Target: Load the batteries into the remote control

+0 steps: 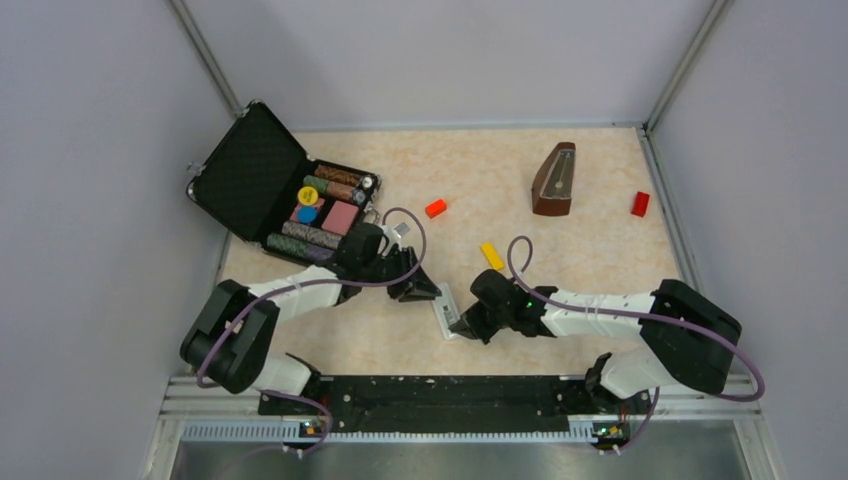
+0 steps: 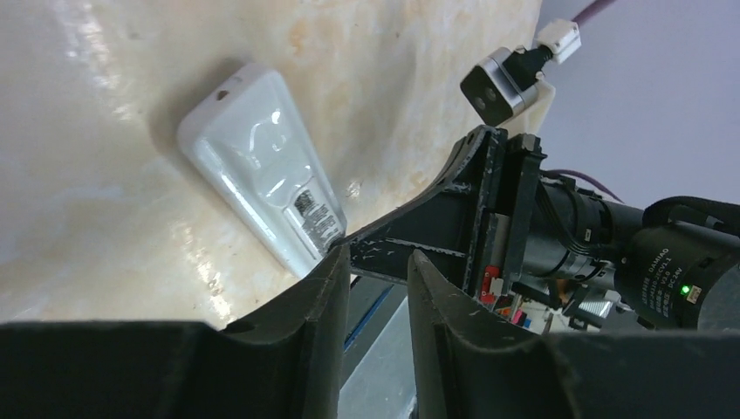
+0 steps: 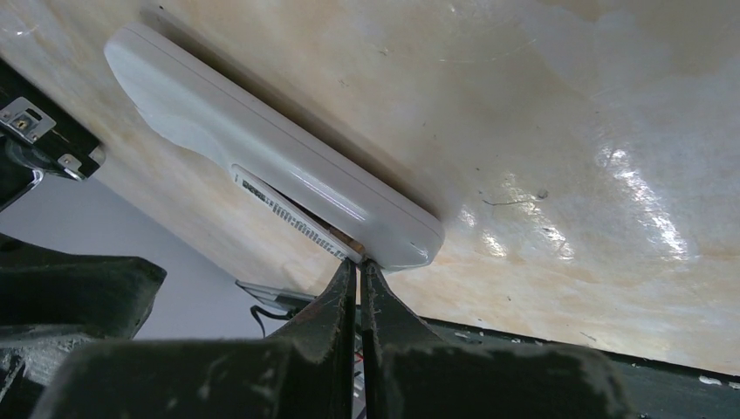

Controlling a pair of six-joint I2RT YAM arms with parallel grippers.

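The white remote control lies on the table between my two grippers. In the left wrist view the remote shows a glossy white face with a small printed label. In the right wrist view the remote shows from its side. My right gripper is shut on the edge of the remote's lifted battery cover; it also shows in the top view. My left gripper is slightly open and empty, by the remote's unlabelled end; it shows in the top view. No batteries are in view.
An open black case with chips stands at the back left. The small white piece beside it is the camera on my left wrist. A yellow block, red blocks and a brown metronome sit farther back.
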